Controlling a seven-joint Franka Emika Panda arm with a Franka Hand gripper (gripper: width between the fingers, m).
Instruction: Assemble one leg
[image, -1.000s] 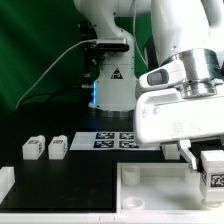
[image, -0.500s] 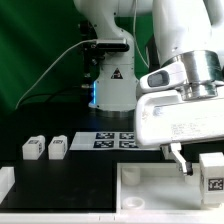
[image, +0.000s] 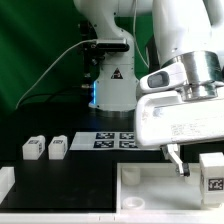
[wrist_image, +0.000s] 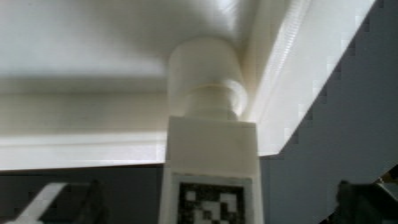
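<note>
A leg (image: 213, 172) is stood upright in the near corner of the white rimmed tray (image: 150, 185), at the exterior view's right. The gripper (image: 186, 165) is spread apart, clamping nothing. Two more legs (image: 45, 148) are seen on the black table (image: 85, 165), against a green backdrop (image: 35, 50).

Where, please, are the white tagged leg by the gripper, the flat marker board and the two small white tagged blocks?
leg (image: 213, 172): exterior view, upper face.
marker board (image: 112, 139): exterior view, middle.
two blocks (image: 45, 148): exterior view, between the pair.
</note>
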